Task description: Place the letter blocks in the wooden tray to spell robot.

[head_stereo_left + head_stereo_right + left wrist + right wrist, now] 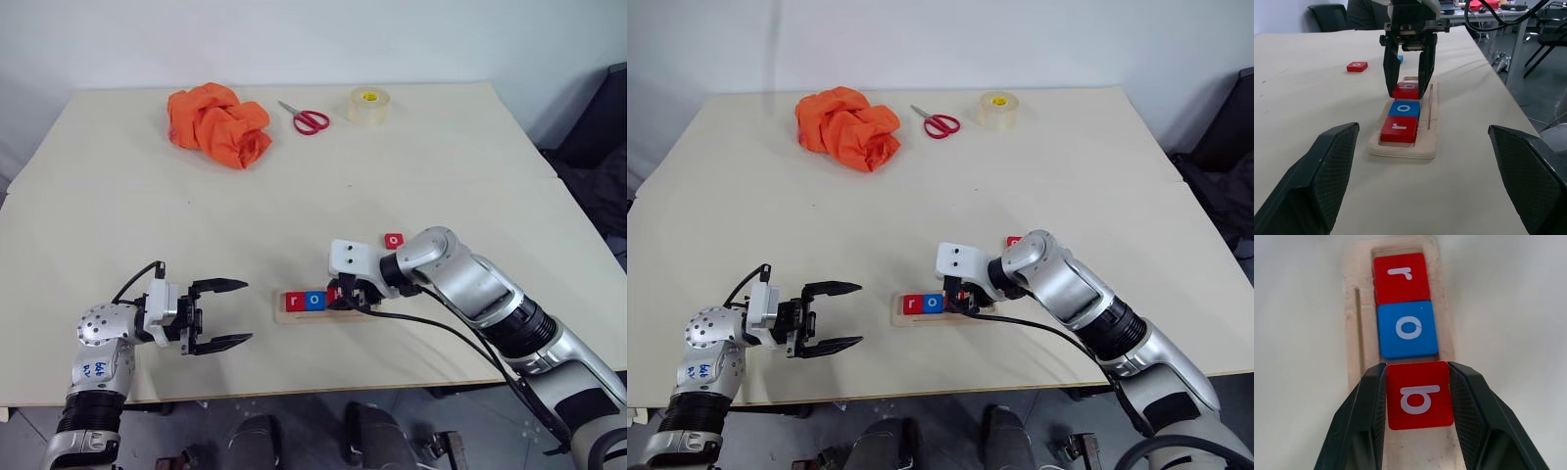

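Three square letter tiles are being seated in the narrow wooden tray; a fourth tile is lying behind it.

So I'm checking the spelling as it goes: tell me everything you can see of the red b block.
The red b block is a small flat square tile, glossy red with a white lowercase b on top. It sits clamped by its two side edges in the right pincer, over the wooden tray groove, directly next to the blue o block, which follows the red r block. Whether it rests fully down in the groove can't be told.
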Available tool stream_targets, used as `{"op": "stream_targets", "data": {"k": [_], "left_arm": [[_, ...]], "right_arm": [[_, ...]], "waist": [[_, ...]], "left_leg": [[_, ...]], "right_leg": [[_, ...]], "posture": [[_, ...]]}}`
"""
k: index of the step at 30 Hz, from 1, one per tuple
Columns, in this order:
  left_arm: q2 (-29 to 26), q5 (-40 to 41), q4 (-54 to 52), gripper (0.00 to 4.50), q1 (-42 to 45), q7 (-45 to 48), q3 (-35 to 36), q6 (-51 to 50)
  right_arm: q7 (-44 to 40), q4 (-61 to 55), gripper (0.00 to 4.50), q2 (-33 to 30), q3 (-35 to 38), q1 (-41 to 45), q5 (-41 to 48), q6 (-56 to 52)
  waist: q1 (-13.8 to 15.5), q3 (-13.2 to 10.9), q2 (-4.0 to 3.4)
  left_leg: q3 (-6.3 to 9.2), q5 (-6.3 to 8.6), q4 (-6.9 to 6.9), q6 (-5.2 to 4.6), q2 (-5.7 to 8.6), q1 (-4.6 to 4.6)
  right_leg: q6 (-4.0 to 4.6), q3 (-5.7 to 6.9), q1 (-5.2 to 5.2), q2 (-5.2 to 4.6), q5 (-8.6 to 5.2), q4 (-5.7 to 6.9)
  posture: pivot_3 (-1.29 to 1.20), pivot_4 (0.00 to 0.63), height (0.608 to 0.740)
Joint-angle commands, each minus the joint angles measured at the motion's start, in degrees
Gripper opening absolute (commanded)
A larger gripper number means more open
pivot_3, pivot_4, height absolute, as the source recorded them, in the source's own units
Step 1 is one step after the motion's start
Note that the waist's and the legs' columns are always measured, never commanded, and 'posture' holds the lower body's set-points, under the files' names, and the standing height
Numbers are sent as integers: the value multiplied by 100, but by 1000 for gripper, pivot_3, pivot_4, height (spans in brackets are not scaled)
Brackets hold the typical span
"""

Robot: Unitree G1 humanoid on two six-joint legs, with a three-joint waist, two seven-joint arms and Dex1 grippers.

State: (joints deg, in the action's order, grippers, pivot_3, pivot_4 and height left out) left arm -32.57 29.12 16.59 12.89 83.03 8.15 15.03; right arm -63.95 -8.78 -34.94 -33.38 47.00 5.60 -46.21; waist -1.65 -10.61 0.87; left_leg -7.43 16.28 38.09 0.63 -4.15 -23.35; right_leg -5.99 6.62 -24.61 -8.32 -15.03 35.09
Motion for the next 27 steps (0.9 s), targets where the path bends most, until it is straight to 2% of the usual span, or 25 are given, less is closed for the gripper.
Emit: {"op": "stream_targets", "data": {"k": [1,7,8,15,18,22,27], "left_arm": [[-23,38,-76,4500,-29,-36,88,67],[-9,20,-28,4500,20,-63,66,85],[-6,18,-20,4500,32,-66,62,85],[15,-12,105,4500,175,-62,32,96],[26,-20,156,4500,222,-50,22,107],[44,-33,215,4500,273,-43,2,115],[84,-17,215,4500,290,-8,-18,107]], "right_arm": [[-62,-161,2231,19,9,100,-41,57],[-161,-429,4296,-5,123,157,88,-136],[-159,-484,4491,-8,159,163,111,-181],[-18,-736,4491,-122,495,-18,248,-267],[55,-851,3872,-262,933,-354,379,134],[67,-690,2482,-404,1148,-498,347,463],[174,-43,729,-344,1073,-392,93,915]], "waist": [[0,0,0],[-3,0,0],[-2,0,0],[2,0,0],[23,0,1],[9,0,1],[-12,0,1]], "left_leg": [[0,0,0,0,0,0],[0,0,0,0,0,0],[0,0,-1,1,-1,0],[0,0,0,1,0,0],[0,1,0,1,0,0],[-1,2,0,1,1,-1],[-2,1,-1,3,-1,2]], "right_leg": [[0,0,0,0,0,0],[0,0,-1,0,0,0],[0,0,-1,0,0,0],[0,0,-1,0,0,-1],[0,1,1,0,0,-2],[-1,1,2,0,0,-4],[-1,0,1,3,0,-3]], "posture": [[0,150,740],[0,150,740],[0,150,740],[0,150,740],[0,150,740],[0,150,740],[0,150,740]]}}
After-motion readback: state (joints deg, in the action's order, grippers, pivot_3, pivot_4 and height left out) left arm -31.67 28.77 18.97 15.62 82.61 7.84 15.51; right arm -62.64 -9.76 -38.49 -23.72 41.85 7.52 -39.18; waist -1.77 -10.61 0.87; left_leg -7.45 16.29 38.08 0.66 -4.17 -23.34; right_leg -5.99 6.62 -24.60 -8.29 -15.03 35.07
